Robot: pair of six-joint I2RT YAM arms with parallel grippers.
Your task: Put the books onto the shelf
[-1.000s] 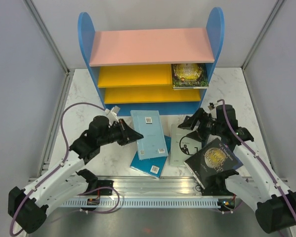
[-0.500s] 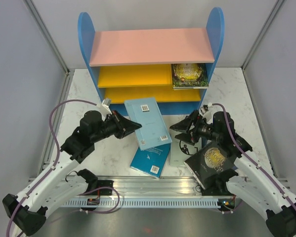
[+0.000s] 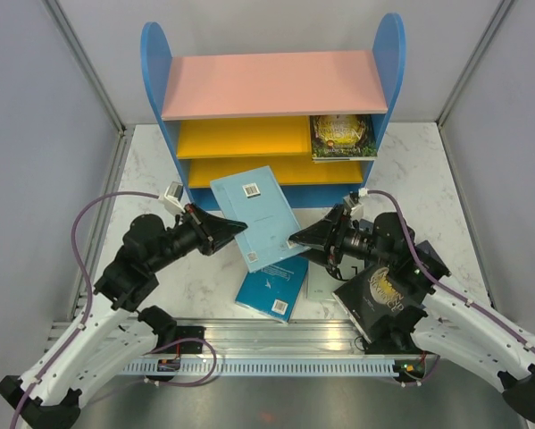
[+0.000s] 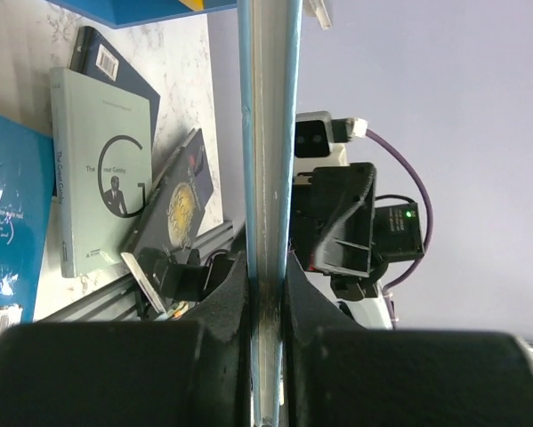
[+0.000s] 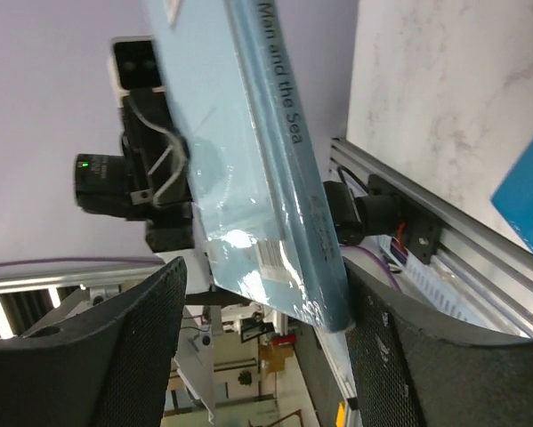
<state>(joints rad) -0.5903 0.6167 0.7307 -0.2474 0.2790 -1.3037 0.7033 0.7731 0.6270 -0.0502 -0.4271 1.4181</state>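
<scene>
My left gripper is shut on the left edge of a pale blue book and holds it tilted above the table in front of the shelf. In the left wrist view that book runs edge-on between the pinching jaws. My right gripper is open, its fingers straddling the book's lower right corner with a gap on one side. A dark green and gold book lies on the shelf's upper yellow board. On the table lie a teal book, a grey-white book and a black-and-gold book.
A navy book lies under the grey-white one. The shelf's blue side panels stand at either end. Grey walls close in the table on both sides. An aluminium rail runs along the near edge by the arm bases.
The left gripper has lifted the pale blue book off the teal one and tilted it toward the shelf. The right gripper has swung left until its fingers straddle the book's corner.
</scene>
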